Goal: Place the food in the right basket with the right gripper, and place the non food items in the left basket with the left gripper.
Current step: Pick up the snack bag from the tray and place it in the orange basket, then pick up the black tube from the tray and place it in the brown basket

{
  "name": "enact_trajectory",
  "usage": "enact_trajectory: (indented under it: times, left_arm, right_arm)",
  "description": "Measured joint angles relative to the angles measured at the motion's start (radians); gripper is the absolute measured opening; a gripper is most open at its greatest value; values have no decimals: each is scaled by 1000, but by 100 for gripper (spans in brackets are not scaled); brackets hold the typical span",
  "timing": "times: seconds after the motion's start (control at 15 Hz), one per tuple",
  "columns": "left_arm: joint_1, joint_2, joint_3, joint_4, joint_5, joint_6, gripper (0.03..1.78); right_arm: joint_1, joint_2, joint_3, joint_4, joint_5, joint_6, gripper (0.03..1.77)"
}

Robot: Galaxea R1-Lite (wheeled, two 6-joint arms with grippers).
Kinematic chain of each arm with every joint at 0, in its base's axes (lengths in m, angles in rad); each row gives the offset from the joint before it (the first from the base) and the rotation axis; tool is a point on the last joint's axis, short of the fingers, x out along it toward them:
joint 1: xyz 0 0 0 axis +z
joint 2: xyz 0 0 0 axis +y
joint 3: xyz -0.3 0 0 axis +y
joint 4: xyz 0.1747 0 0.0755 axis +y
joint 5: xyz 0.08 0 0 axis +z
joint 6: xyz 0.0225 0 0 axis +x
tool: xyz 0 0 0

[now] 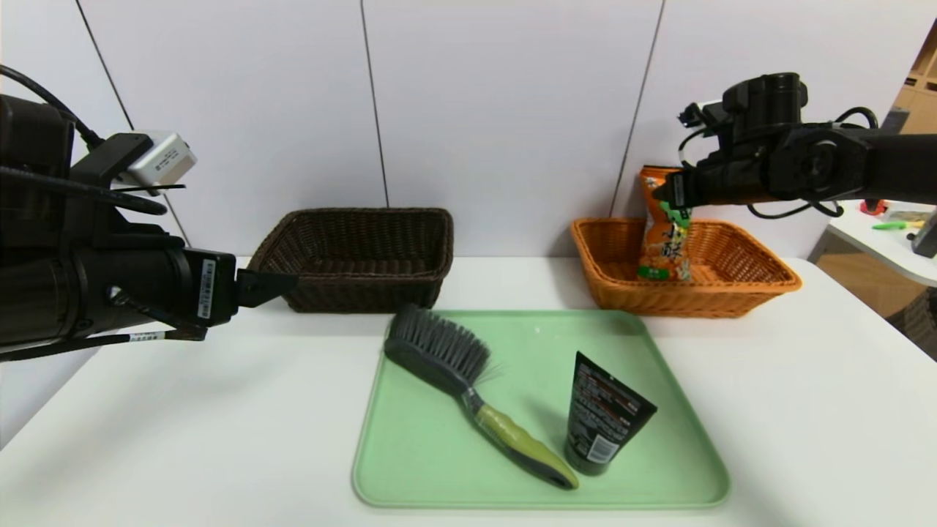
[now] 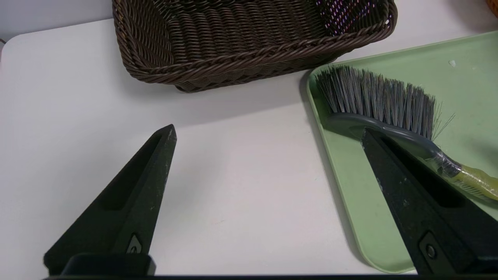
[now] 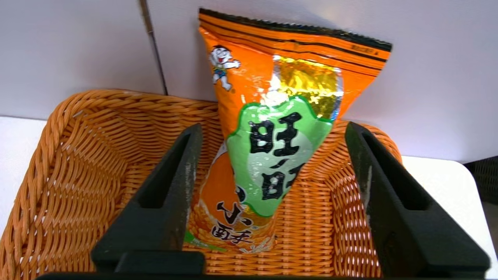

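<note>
Shows snack bag point(image 1: 665, 252) in orange wicker basket point(image 1: 703, 298), between spread right gripper point(image 3: 273, 127); leaves brush point(image 1: 512, 433), squeeze tube point(image 1: 604, 413) for spread left gripper point(image 2: 268, 129) near brown basket point(image 1: 359, 293).

white table point(image 1: 219, 410), dark brown basket point(image 1: 351, 293), orange-tan basket point(image 1: 688, 296) and pale green tray point(image 1: 454, 468) directly on it

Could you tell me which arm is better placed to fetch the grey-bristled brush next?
Probably the left: its open black gripper hovers near the grey-bristled brush, while the right gripper is over the orange-tan wicker basket.
</note>
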Motion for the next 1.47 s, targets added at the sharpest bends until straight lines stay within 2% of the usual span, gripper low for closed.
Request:
enact_trajectory:
  times: [0.27,0.4,0.6,1.0,1.27,1.47]
  left_arm:
    - [-29,-4,-1,-2,20,0,169]
    - [-70,-7,-8,-3,64,2,169]
    - [-139,-6,-20,-10,76,2,169]
    - [-313,44,6,-87,41,-10,169]
    - [-403,135,12,-198,37,-29,169]
    - [-459,204,16,-223,6,-38,169]
  right_arm:
    - [-3,-77,68,1,-9,9,146]
    - [-5,-154,160,1,-9,1,151]
    - [0,-315,300,4,-1,-16,158]
    - [20,-706,583,3,69,-10,165]
    - [23,-926,722,12,160,12,167]
    - [19,-1038,802,4,166,26,168]
